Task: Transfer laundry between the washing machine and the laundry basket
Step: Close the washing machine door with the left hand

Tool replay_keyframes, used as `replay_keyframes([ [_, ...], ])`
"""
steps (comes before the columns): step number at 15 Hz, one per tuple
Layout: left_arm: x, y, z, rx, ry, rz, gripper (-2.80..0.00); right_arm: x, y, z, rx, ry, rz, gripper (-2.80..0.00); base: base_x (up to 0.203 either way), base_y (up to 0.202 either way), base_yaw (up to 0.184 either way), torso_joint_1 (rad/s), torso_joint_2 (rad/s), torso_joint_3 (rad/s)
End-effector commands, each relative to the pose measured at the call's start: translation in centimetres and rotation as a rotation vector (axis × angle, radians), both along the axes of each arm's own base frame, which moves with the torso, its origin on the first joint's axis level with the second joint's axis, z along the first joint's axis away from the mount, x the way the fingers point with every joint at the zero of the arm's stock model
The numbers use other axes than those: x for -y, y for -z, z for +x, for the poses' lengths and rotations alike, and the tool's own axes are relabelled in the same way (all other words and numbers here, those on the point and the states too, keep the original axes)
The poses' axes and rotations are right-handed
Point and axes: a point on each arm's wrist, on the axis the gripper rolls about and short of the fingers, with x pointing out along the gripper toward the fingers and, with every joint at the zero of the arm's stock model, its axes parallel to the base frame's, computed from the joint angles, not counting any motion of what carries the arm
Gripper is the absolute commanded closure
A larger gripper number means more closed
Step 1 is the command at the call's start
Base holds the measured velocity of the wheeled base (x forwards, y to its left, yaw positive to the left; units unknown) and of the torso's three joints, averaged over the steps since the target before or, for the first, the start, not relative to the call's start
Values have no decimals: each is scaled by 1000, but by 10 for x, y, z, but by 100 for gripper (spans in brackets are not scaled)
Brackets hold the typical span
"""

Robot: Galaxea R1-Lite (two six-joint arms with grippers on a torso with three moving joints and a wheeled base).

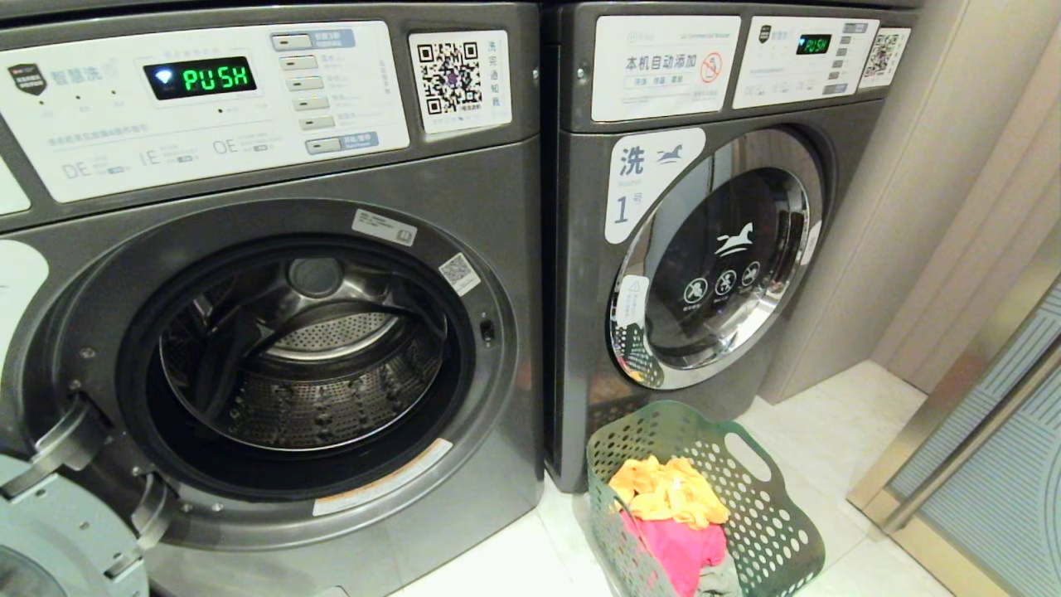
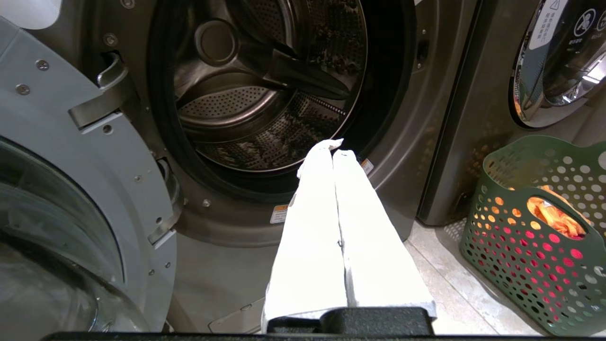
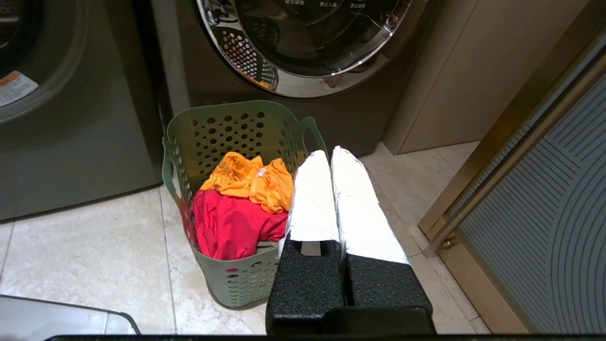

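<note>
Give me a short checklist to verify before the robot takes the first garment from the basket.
1. Washer door open: ok.
2. Drum empty: ok, no cloth seen inside.
3. Laundry in basket: ok, orange garment on top, pink one below.
4. Right gripper free: ok, fingers shut on nothing, above the basket rim.
5. Left gripper free: ok, shut, empty, facing the drum.
6. Fingers open for grasping: not ok.
</note>
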Motion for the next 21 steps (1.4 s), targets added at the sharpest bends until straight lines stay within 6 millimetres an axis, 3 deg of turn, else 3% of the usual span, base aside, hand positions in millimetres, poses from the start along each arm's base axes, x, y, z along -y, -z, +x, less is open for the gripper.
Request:
replay_keyframes([
  [1,0,11,3,-40,0,1,0,0,0,0,-3,-1,0,0,0,0,0,0,0,0],
  [15,0,11,3,-39,0,-1,0,0,0,0,-1,-1,3,0,1,-9,149,3,3,3],
  [21,0,11,3,-38,0,-3,0,0,0,0,-3,1,4,0,-32,0,11,4,1,1],
])
